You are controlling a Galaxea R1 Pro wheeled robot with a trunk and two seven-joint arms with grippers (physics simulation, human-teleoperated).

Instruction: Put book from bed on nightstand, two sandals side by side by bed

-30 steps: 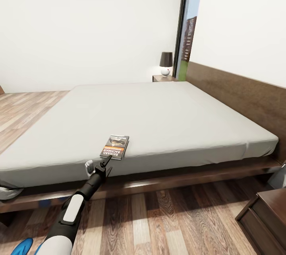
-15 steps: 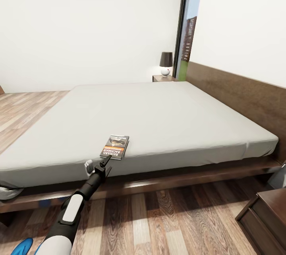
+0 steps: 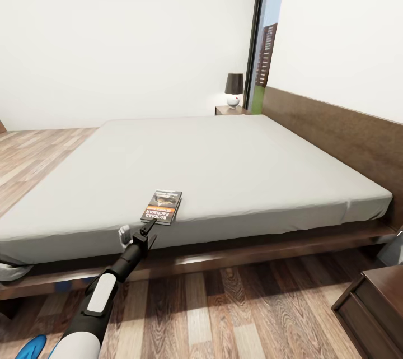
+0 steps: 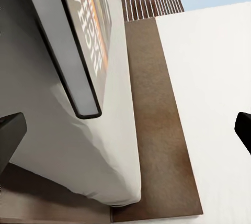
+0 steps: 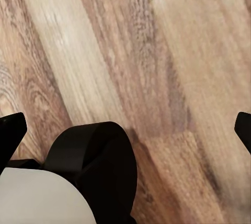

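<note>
While my left claw (image 3: 146,229) sits spread wide at the paperback's (image 3: 163,206) near edge, I'd pinch that thin, light, bendy page-edge side.

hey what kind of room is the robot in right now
Almost certainly a bedroom: a large low bed with a dark wooden headboard, a nightstand carrying a small lamp in the far corner, and a wood-plank floor.
</note>
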